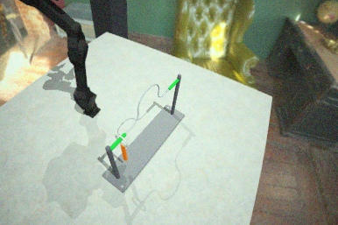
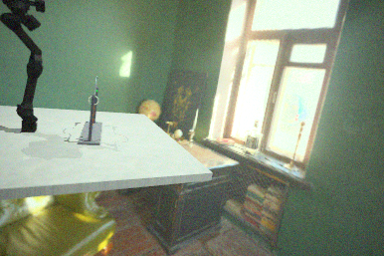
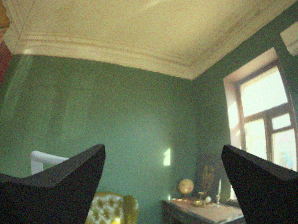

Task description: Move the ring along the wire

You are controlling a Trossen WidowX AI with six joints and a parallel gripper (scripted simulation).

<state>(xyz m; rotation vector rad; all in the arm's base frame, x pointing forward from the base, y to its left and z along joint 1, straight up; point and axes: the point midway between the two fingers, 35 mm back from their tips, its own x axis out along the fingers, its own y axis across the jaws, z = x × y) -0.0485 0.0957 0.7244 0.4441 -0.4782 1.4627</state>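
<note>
The ring [image 1: 116, 136] [image 2: 89, 100] hangs around the near green part [image 1: 115, 144] beside the near post [image 1: 113, 164], its orange handle [image 1: 124, 152] pointing down over the grey base plate [image 1: 151, 139]. The thin grey wire [image 1: 138, 106] curves to the far green part [image 1: 173, 84] at the far post [image 1: 175, 98]. The black arm [image 1: 79, 60] [image 2: 32, 72] stands beside the fixture and reaches high above the table. My gripper [image 3: 166, 152] is open and empty, fingers wide apart, pointing at the room. Its fingers are not distinct in the top and exterior views. The far post is mostly hidden in the exterior view.
The white table [image 1: 228, 116] [image 2: 149, 166] bears the fixture and the arm. Shadows of both lie on it. A yellow armchair [image 1: 214, 28] [image 3: 112, 207] and a dark desk [image 1: 306, 80] [image 2: 174, 211] stand beyond its edges. A dark pedestal [image 1: 109, 10] stands behind.
</note>
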